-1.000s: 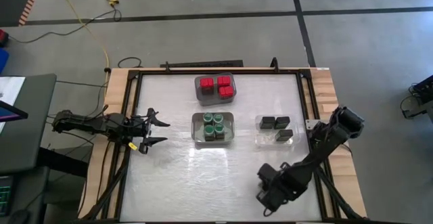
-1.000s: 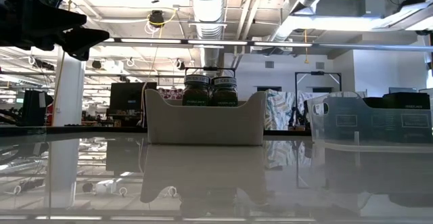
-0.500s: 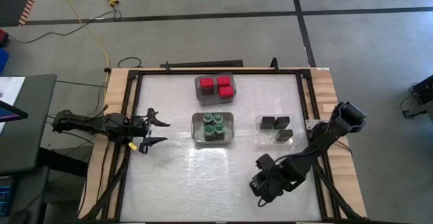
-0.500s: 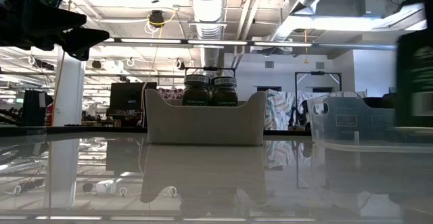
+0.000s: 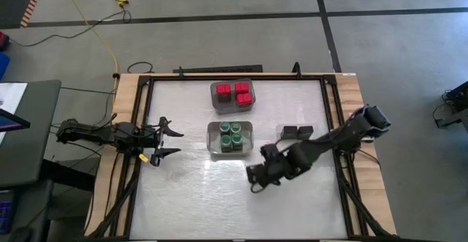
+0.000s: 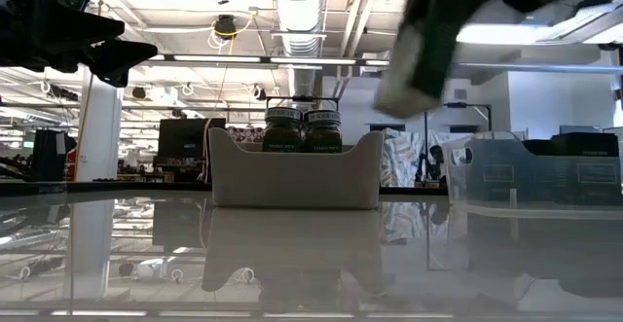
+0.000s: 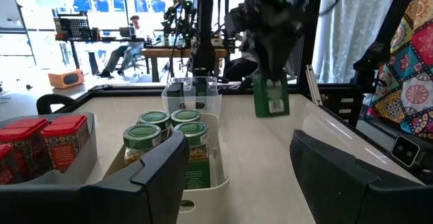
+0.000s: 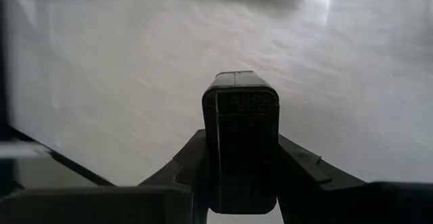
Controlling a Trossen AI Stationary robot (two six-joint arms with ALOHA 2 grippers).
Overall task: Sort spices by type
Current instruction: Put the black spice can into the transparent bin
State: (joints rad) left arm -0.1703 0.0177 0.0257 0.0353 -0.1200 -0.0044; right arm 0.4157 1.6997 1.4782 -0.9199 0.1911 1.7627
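My right gripper (image 5: 254, 179) hovers over the table's middle, in front of the bin of green-lidded jars (image 5: 230, 137), shut on a dark rectangular tin (image 8: 240, 139). The left wrist view shows that tin (image 7: 270, 95) with a green label, and in the low view the tin (image 6: 421, 45) is high above the table. Red-topped containers stand in the far bin (image 5: 232, 94). Other dark tins (image 5: 297, 131) sit in a clear bin partly hidden by my right arm. My left gripper (image 5: 174, 141) waits open near the table's left edge. My right gripper pinches the dark tin between its two fingers, one finger (image 8: 186, 163) on each long side, the tin's end face (image 8: 240, 105) pointing away from the wrist. The fingers grip its upper end (image 7: 269, 61) from above. The tin hangs tilted, lifted clear of the table.
The white bin of green-lidded jars (image 6: 295, 171) stands mid-table, and the clear bin (image 6: 531, 171) is to its right. A raised dark frame (image 5: 330, 103) runs around the white table. Bare table surface (image 5: 212, 198) lies along the near side.
My right gripper has carried the dark tin from the table's near right corner toward the left and the middle, rising as it went. The tin has come up from the low view's right edge to high above the table and now hangs tilted.
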